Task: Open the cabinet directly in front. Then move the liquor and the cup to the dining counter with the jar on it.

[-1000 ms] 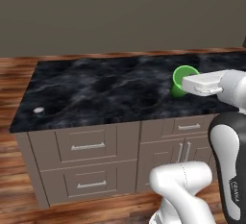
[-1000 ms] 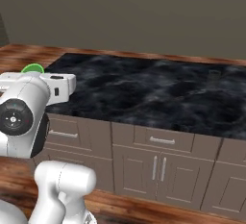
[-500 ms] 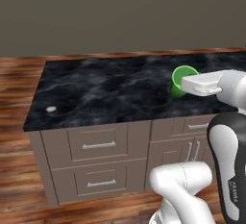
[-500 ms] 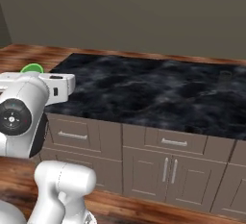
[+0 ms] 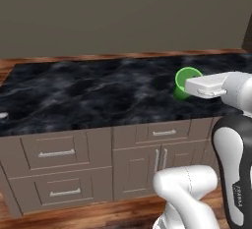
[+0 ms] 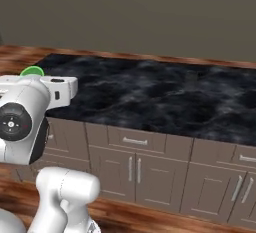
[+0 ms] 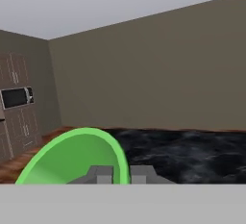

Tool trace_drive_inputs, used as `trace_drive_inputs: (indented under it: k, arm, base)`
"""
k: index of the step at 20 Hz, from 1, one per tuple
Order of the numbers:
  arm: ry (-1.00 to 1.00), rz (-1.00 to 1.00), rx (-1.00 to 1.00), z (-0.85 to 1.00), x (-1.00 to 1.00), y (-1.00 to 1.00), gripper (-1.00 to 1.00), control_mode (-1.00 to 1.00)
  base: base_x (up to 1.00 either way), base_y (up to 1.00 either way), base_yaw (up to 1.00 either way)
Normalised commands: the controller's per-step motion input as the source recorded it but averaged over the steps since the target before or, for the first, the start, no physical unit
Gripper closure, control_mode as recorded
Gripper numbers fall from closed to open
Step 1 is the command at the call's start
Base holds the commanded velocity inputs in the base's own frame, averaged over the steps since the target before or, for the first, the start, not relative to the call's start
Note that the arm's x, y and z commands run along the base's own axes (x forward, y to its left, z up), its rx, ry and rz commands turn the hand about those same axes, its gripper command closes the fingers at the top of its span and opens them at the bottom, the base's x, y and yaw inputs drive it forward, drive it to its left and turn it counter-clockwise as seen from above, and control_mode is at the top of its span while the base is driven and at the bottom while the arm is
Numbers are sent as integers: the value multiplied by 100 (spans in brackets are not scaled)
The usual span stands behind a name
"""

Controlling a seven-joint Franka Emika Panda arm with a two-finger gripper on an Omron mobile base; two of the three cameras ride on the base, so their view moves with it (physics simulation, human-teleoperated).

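My gripper (image 5: 189,85) is shut on the rim of the bright green cup (image 5: 185,81) and holds it in the air in front of the dining counter (image 5: 98,95). In the right base view the cup (image 6: 31,71) peeks out behind the white hand, left of the black marble dining counter (image 6: 165,92). The hand view looks into the cup (image 7: 72,158), with my gripper (image 7: 121,174) pinching its wall and the dining counter (image 7: 192,153) beyond. The liquor and the cabinet are out of view.
A brown wooden strip (image 5: 123,56) runs along the counter's far edge. Taupe drawers and doors (image 5: 147,159) sit under the slab. A small pale object (image 5: 2,116) lies at the counter's left end. Tall brown units with a microwave (image 7: 14,98) stand far left.
The whole picture has shifted sideways in both base views, so the base has moved along the counter. The cup stays in the gripper at the same spot relative to the arm.
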Motion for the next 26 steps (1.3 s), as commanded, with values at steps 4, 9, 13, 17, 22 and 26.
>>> trace_drive_inputs:
  k: [4,9,13,17,22,26]
  arm:
    - [0,0,0,0,0,0,100,100]
    - [0,0,0,0,0,0,100,100]
    - [0,0,0,0,0,0,100,100]
    - [0,0,0,0,0,0,100,100]
    - [0,0,0,0,0,0,100,100]
    - [0,0,0,0,0,0,100,100]
  base:
    - [31,-100,0]
    - [53,-100,0]
    - [76,-100,0]
    - [86,-100,0]
    - [79,-100,0]
    - [82,-30,0]
